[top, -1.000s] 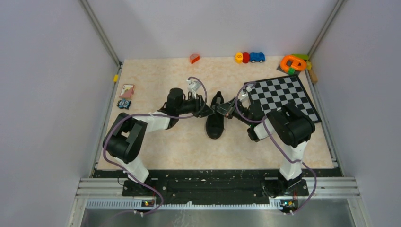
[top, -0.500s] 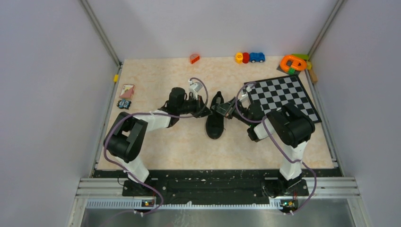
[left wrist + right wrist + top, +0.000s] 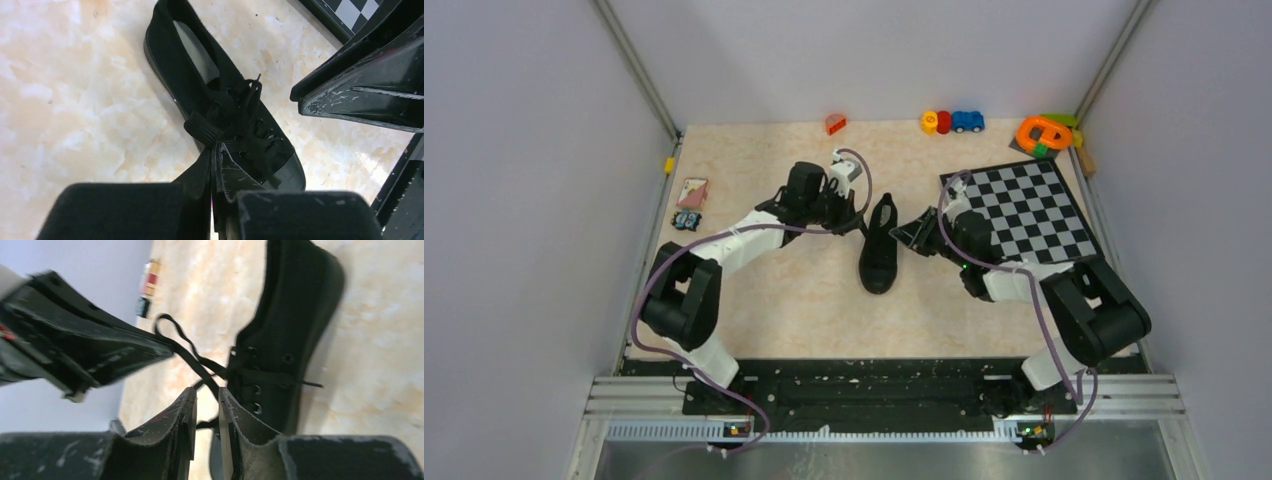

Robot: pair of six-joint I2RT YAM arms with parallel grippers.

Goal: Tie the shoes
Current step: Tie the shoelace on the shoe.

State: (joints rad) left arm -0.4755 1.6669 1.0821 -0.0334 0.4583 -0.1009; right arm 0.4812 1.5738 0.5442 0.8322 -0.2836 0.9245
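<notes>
Shoe: the black sneaker (image 3: 879,250) lies flat on the worktop (image 3: 774,310), near the middle, between my two hands. Its toe points toward my bases and its opening toward the far wall.
Laces: the thin black laces (image 3: 250,107) are loose over the eyelets. One flat loop is drawn off to my left side and one strand to my right.
Left hand: my left hand (image 3: 216,150) is at the shoe's left flank. Its fingers are pressed tight together on the flat lace loop, which bulges out just past the tips.
Right hand: my right hand (image 3: 207,400) is at the shoe's right flank. Its fingers are nearly together, with only a narrow slit between them. A lace strand runs into that slit, but I cannot tell whether it is truly pinched.
Hands: the tips face each other across the lacing, close but apart.
Chessboard: the board (image 3: 1024,205) lies flat beside my right arm, apart from the shoe.
</notes>
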